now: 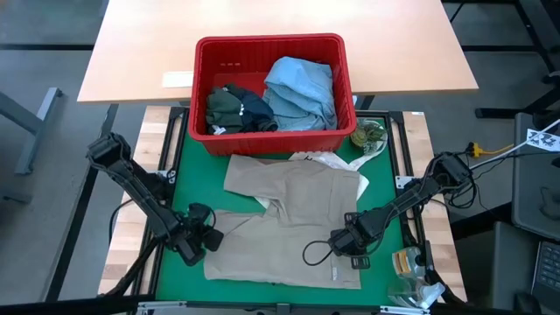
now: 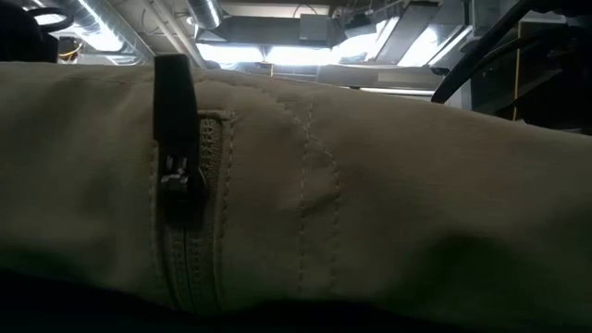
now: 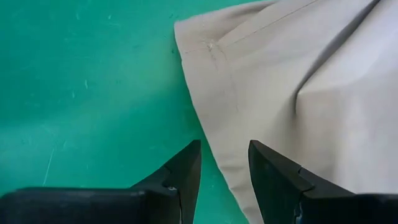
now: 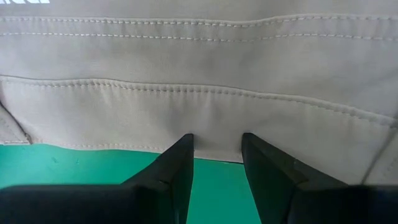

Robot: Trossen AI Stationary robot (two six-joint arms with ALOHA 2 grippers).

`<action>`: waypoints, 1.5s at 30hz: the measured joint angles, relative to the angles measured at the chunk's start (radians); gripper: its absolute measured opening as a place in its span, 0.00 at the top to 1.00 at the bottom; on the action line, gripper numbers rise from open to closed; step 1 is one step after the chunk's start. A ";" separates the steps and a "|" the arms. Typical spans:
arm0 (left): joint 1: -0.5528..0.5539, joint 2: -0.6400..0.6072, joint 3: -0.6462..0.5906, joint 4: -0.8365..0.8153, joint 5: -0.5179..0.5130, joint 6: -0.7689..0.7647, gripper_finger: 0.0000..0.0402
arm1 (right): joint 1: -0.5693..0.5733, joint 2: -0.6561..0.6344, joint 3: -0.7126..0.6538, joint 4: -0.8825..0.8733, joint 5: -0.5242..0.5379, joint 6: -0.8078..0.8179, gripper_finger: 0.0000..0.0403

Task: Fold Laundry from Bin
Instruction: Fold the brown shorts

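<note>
- beige garment (image 1: 289, 223) lies spread flat on the green mat (image 1: 188, 184), in front of the red bin (image 1: 273, 87); looks like pants, with a zipper (image 2: 180, 185) filling the low view up close
- bin sits at the mat's far edge, against the wooden table (image 1: 280, 22); inside are a light blue shirt (image 1: 302, 92) on the right and a dark olive-green piece (image 1: 229, 107) with something navy (image 1: 258, 112) on the left
- left gripper (image 3: 224, 165) is at the beige garment's left edge, near the front left of the mat; fingers stand apart, one over bare mat, one over the cloth, the hem edge between them; cannot tell if the cloth is pinched
- right gripper (image 4: 216, 152) is at the garment's lower right part, tips at a stitched hem (image 4: 199, 146); jaws parted a little with the cloth edge right at the tips, a grip is not clear
- white fabric (image 1: 337, 162) peeks out by the garment's far right corner
- small greenish object (image 1: 369, 136) sits near the bin's right front corner
- clutter (image 1: 411, 271) at the mat's front right corner, too small to tell
</note>
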 joint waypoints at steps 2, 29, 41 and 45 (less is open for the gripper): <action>0.002 0.001 0.000 0.000 -0.003 0.000 0.68 | 0.000 0.000 0.000 0.000 0.000 0.000 0.65; 0.052 0.031 0.000 0.007 0.021 -0.031 0.68 | 0.000 0.000 0.000 0.001 0.005 0.000 0.65; 0.051 0.100 0.000 0.104 0.012 -0.010 0.69 | 0.000 0.000 0.000 0.003 0.005 0.000 0.65; 0.051 0.100 0.000 0.116 -0.023 0.007 0.75 | 0.000 0.000 0.000 0.004 0.005 0.000 0.65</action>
